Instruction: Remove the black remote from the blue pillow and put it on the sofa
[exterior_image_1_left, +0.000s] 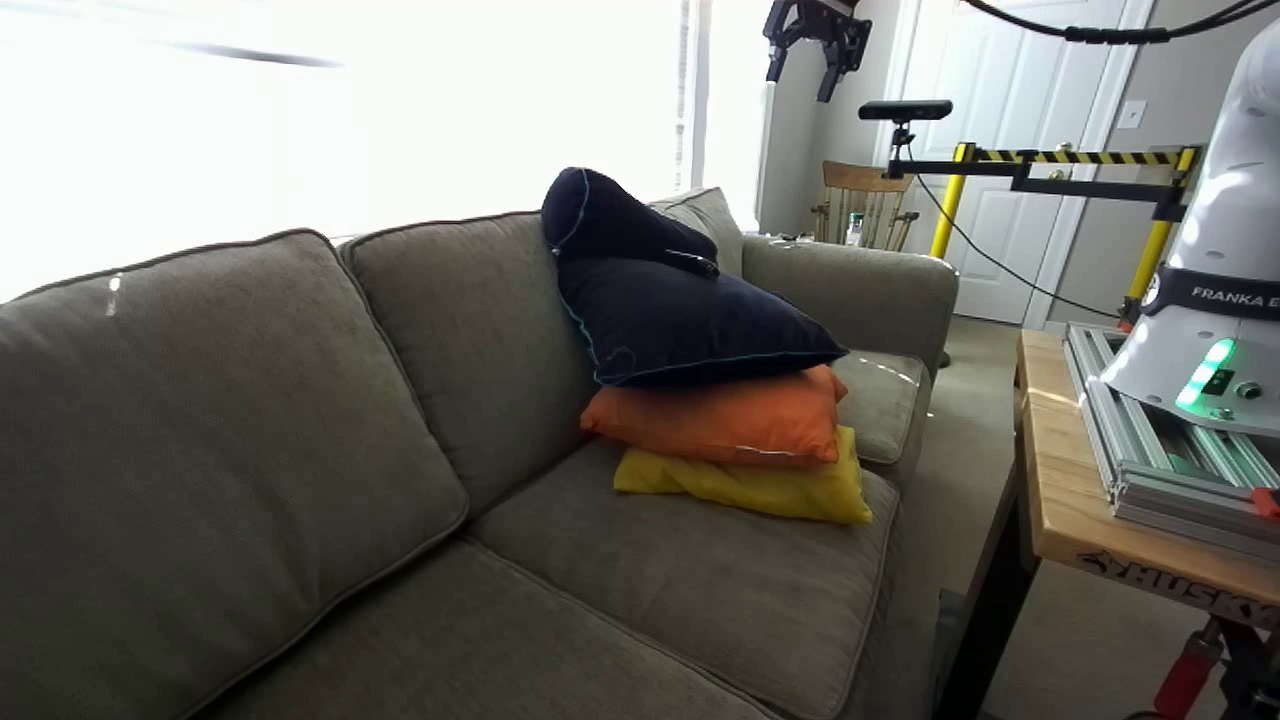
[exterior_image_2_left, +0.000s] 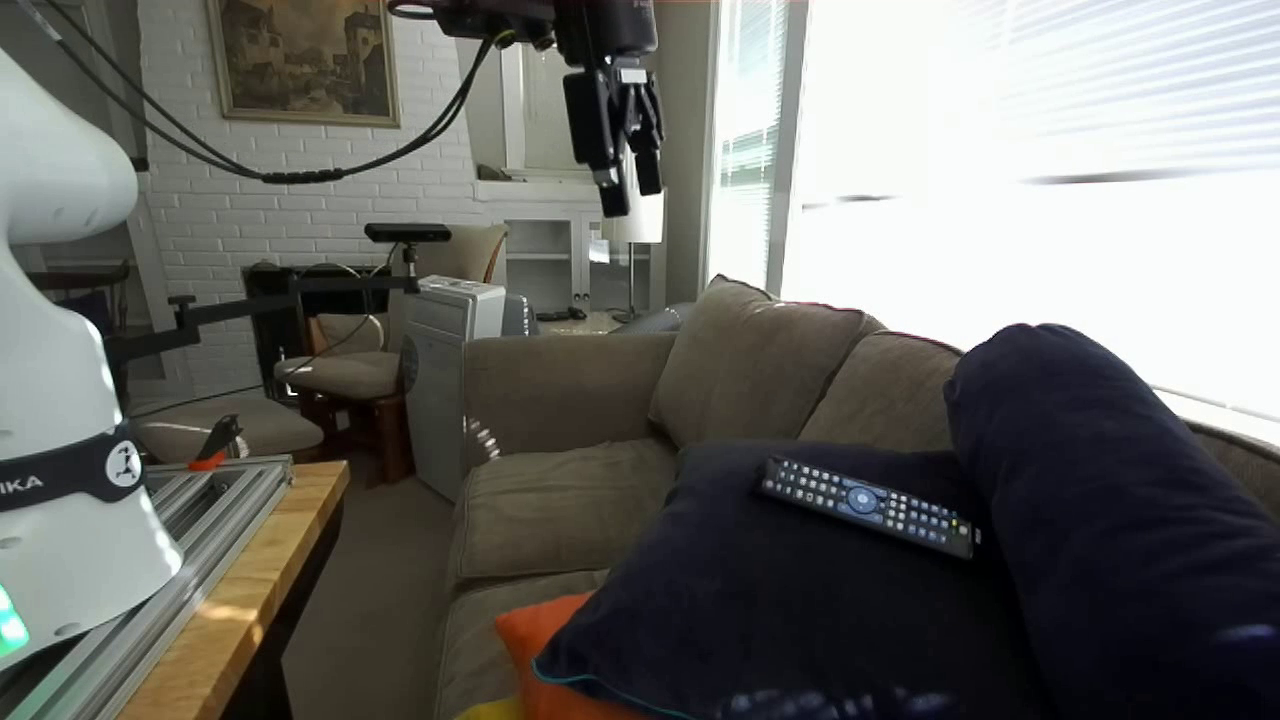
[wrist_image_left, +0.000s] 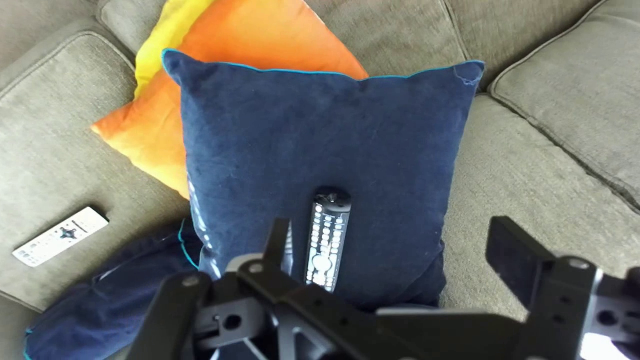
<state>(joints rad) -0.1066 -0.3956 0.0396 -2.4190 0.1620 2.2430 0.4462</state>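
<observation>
The black remote lies buttons up on the large blue pillow in the wrist view. In an exterior view the remote rests on the blue pillow, beside a raised dark blue bulge. The remote is a thin dark shape on the blue pillow in an exterior view. The sofa is grey-green. My gripper is high above the sofa, apart from remote and pillow. It is open and empty; its fingers are spread wide in the wrist view. Its linkage hides the remote's lower end there.
An orange pillow and a yellow pillow lie under the blue one. A white remote lies on the sofa seat in the wrist view, near more dark blue fabric. A camera on a bracket stands beside the sofa.
</observation>
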